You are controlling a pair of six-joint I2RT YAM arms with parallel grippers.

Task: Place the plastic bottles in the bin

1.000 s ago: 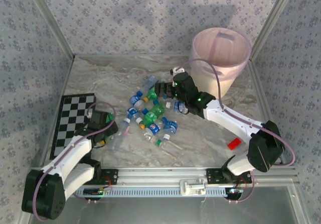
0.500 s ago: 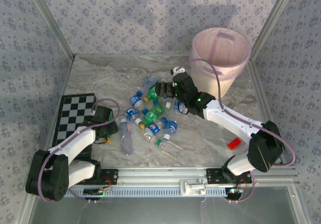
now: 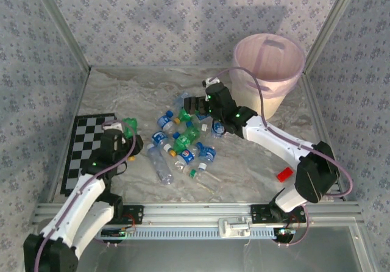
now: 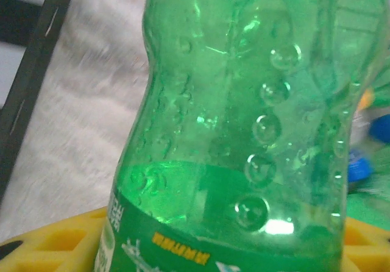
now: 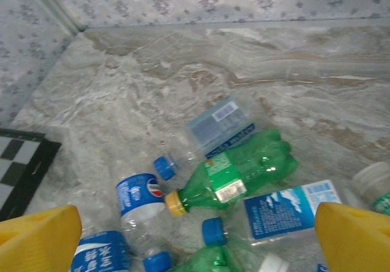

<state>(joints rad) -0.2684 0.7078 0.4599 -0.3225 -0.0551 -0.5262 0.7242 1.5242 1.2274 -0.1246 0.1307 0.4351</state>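
Your left gripper is closed on the green bottle. In the left wrist view that bottle sits between the yellow pads, its label down at the jaws and its ribbed body reaching out ahead of them. Just to the right of this gripper a clear bottle lies flat on the marble table. To its left is the checkerboard mat.

The rest of the plastic bottles lie in a loose pile between your two grippers, nearer the right one. Your right gripper hangs over the far end of that pile with its jaws spread wide and nothing between them. From the right wrist, the yellow fingers frame a second green bottle with an orange cap, lying on its side ahead of them. A Pepsi-labelled bottle is towards the left finger and a blue-labelled clear bottle towards the right one.

The bin stands upright beyond the right gripper, off to its right and well apart from the left gripper. A small red block lies beside the right arm's elbow.
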